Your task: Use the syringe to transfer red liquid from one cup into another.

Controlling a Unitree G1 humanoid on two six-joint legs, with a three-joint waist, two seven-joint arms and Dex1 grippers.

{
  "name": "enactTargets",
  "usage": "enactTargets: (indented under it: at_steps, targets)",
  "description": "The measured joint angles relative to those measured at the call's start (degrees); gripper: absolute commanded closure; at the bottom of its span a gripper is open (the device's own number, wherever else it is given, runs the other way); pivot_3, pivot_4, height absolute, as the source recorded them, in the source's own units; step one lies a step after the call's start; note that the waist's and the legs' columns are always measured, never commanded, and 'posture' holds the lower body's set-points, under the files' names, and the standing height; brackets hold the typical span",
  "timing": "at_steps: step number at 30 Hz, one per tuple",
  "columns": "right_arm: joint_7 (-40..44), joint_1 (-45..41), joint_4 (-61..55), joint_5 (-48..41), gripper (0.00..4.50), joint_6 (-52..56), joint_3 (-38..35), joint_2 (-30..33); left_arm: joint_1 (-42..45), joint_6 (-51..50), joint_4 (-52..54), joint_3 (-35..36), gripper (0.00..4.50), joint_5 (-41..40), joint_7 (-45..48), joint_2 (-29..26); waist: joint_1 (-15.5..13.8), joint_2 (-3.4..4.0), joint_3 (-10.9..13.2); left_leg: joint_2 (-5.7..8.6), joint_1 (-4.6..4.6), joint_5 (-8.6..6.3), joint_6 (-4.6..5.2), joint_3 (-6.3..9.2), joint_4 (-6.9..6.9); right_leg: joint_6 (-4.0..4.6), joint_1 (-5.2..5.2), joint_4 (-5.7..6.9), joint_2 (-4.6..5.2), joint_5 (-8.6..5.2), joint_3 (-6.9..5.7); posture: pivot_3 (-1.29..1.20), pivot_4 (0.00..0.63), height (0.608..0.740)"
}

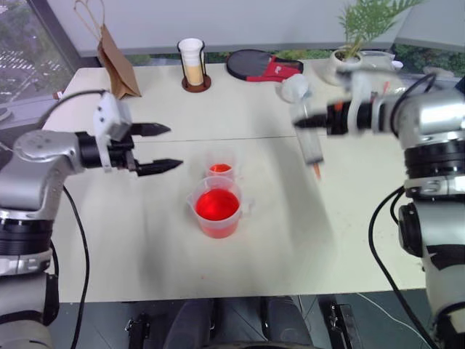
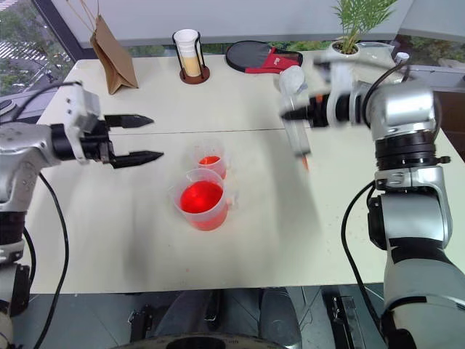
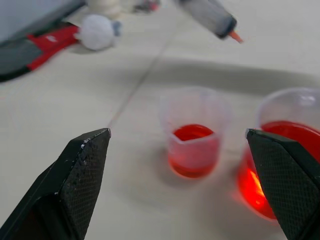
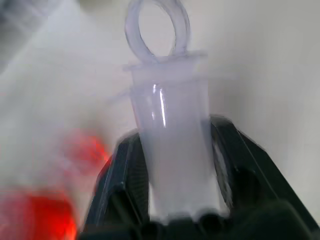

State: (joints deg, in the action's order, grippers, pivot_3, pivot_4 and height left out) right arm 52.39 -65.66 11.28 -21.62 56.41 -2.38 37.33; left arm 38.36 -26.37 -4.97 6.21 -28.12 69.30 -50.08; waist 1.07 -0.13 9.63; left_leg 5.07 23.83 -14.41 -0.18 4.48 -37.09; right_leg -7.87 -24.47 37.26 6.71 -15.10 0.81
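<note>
The right tool (image 1: 309,123) clamps the syringe (image 1: 311,142) tip-down, ready to dip into the beaker (image 1: 216,209); the left tool (image 1: 161,149) waits wide open beside the small cup (image 1: 221,169).

head stereo pair looks down over table (image 1: 145,247), wrist views close, sharing small cup (image 3: 192,137)

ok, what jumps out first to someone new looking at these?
The red liquid: a wide beaker glowing red mid-table, with a small cup just behind it holding a little red too. Next, the right hand shut on a big clear syringe held in the air above the table, orange tip down. The left hand hangs open beside the cups.
</note>
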Motion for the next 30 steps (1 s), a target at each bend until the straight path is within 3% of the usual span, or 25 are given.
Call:
enactTargets:
  at_steps: [4,8,15,22,30]
  targets:
    - [-3.54,1.08,-18.72,-12.36,3.11,2.77,-7.34,-9.93,5.17,1.72,-7.59,0.18,0.00,1.07,1.29,-0.58,0.11,-0.12,-0.08,-0.01,-0.02,0.02,-0.02,0.03,-0.04,0.00,0.05,0.01,0.00,0.00,-0.02,0.00,0.150,0.739]
    - [-10.23,10.04,-29.87,-21.46,3.11,4.37,-9.22,-19.90,7.75,2.01,-11.50,-0.86,0.00,1.80,3.44,-0.48,-0.33,-0.42,-0.25,0.08,-0.03,0.04,-0.05,0.20,-0.12,0.01,0.16,0.04,0.02,0.01,-0.02,0.00,0.150,0.739]
    - [-13.86,28.44,-35.54,-19.26,3.11,-4.32,0.46,-24.43,8.02,-3.12,-6.81,-0.86,0.00,-0.07,6.65,-1.85,0.14,-0.43,-0.25,0.12,0.00,0.04,-0.05,0.25,-0.08,0.00,0.08,0.16,-0.02,0.01,0.06,0.00,0.150,0.739]
    - [-13.49,33.45,-36.07,-14.77,3.11,-13.33,5.62,-23.21,6.59,-14.16,7.45,1.50,0.00,-9.46,6.31,-3.44,1.34,-0.44,-0.25,0.04,-0.04,0.06,-0.06,0.26,-0.06,0.00,0.08,0.19,-0.12,0.01,0.08,0.00,0.150,0.739]
    - [-12.81,35.96,-34.63,-12.06,3.11,-18.14,9.09,-22.91,10.78,-17.09,8.16,1.69,0.00,-13.45,4.50,-2.65,1.33,-0.44,-0.25,0.01,-0.10,0.10,-0.14,0.28,-0.05,0.00,0.12,0.21,-0.19,0.01,0.08,0.00,0.150,0.739]
